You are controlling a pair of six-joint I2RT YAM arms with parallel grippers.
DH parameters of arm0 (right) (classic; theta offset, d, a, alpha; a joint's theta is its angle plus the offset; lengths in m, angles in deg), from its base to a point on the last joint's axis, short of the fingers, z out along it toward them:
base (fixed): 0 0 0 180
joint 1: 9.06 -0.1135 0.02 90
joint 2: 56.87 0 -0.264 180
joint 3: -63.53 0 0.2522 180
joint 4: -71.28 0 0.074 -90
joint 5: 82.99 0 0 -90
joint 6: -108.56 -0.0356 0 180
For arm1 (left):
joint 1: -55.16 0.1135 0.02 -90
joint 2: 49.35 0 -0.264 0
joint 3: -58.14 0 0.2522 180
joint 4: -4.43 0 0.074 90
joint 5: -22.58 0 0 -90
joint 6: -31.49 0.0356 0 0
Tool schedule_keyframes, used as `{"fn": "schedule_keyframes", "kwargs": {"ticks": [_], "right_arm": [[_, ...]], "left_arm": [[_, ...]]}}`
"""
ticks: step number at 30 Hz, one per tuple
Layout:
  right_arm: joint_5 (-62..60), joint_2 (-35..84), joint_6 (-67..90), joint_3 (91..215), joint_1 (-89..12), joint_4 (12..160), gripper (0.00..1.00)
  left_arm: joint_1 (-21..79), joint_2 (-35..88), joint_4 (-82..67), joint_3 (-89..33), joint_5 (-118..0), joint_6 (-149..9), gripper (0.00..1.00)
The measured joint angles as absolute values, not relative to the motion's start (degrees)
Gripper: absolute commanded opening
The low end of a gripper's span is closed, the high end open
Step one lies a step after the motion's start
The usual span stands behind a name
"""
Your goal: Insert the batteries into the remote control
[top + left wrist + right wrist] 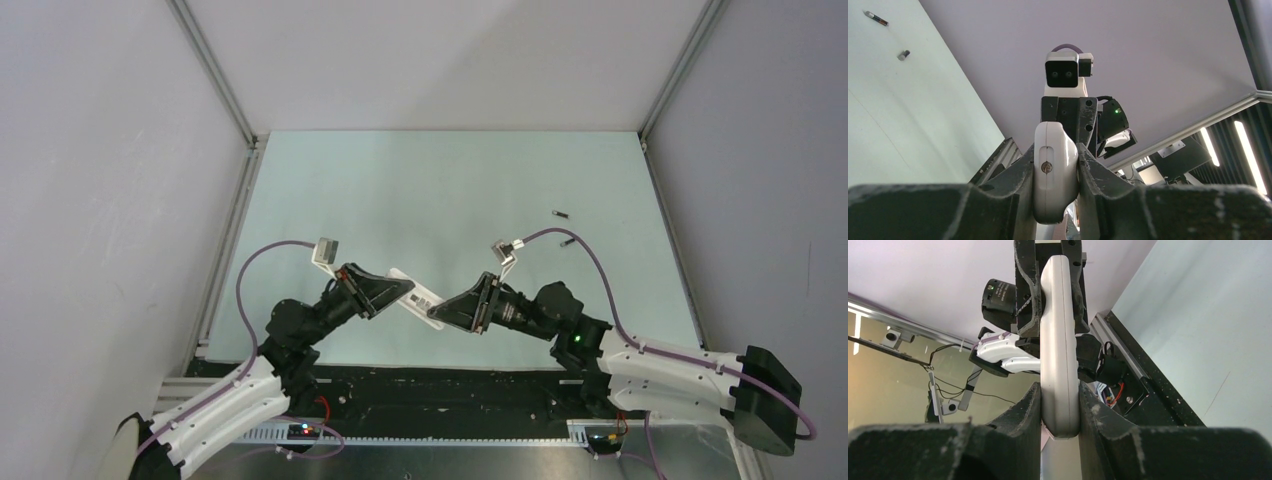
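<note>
Pinching the slim, smooth white remote control (pixel 419 297) from opposite ends, the scuffed black left gripper (pixel 396 292) and right gripper (pixel 447 308) held it off the table (pixel 400 190); two tiny dark batteries (pixel 561 213) lay far right, details indistinct.

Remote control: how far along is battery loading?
Done: nothing loaded yet. In hand: remote control held at opposite ends by left gripper and right gripper. Left: far battery and near battery lie loose on the table, away from both grippers; pick up and insert each.

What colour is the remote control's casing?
White. The remote control shows best in the right wrist view, seen edge-on.
</note>
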State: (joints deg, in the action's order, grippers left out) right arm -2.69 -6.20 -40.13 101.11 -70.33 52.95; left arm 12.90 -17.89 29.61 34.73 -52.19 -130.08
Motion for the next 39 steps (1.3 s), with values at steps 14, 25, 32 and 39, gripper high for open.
{"fn": "schedule_keyframes", "kwargs": {"ticks": [14,25,32,39], "right_arm": [[0.0,-12.7,-36.0,101.2,-70.2,61.3,0.8],[7.6,-29.4,-31.3,101.2,-70.2,79.6,0.75],[13.4,-36.0,-32.3,101.2,-70.2,88.8,0.63],[17.1,-34.9,-35.7,101.2,-71.2,93.0,0.54]], "left_arm": [[12.8,-17.3,29.6,34.7,-50.7,-129.4,0.0],[12.8,-18.2,28.2,34.7,-54.4,-129.5,0.0],[12.8,-19.2,25.9,34.7,-59.1,-130.4,0.0],[12.8,-18.2,24.3,34.6,-60.3,-131.6,0.0]]}}
